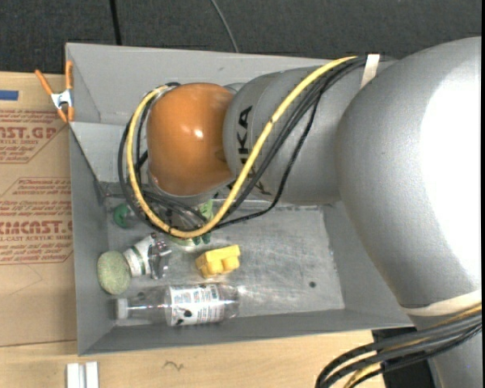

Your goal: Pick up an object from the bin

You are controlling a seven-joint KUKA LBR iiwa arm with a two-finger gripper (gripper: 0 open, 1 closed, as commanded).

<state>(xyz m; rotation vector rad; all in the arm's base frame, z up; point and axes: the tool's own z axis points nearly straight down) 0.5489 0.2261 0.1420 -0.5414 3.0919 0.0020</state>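
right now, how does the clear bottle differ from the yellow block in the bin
The clear bottle is see-through with a pale label, while the yellow block is opaque and one solid colour. The clear bottle is long and lies on its side along the near wall; the yellow block is short and chunky, nearer the middle. The clear bottle is plainly the larger. Both rest loose on the floor of the bin.

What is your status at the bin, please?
End effector low, bin left side; grip unreadable. Nearest: small white jar, yellow block. Clear bottle lies along the near wall.
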